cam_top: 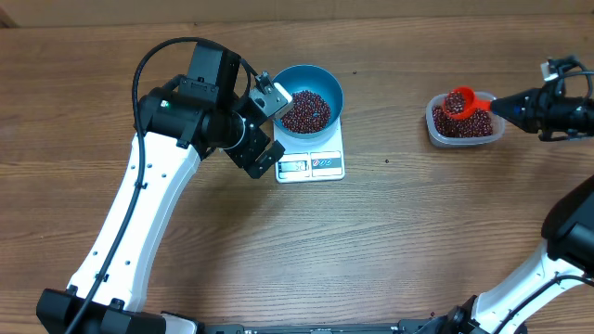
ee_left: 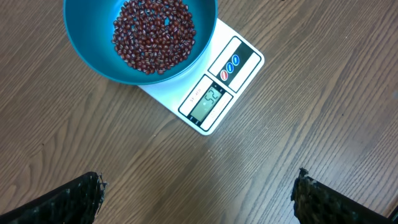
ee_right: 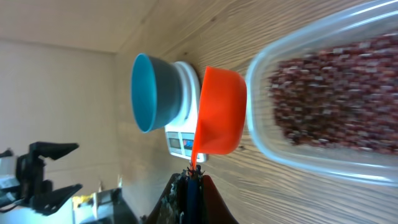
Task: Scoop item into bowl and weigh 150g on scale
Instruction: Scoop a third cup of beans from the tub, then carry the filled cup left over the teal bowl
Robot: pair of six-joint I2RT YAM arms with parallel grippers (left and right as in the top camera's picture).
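Right gripper [ee_right: 191, 179] clamped on scoop [ee_right: 221, 112] handle, left gripper [ee_left: 199, 196] gaping wide, empty; keep loaded scoop level from tub [cam_top: 430, 121] to bowl [cam_top: 336, 89], tip slowly, watch scale [ee_left: 214, 93].

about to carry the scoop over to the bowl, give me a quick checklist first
1. Scoop loaded with beans: ok.
2. Right gripper jaws shut on the scoop's handle: ok.
3. Bowl seated on the scale: ok.
4. Left gripper jaws open, holding nothing: ok.
5. Left gripper not touching the bowl's rim: ok.
6. Display readable: cannot tell, digits unclear.
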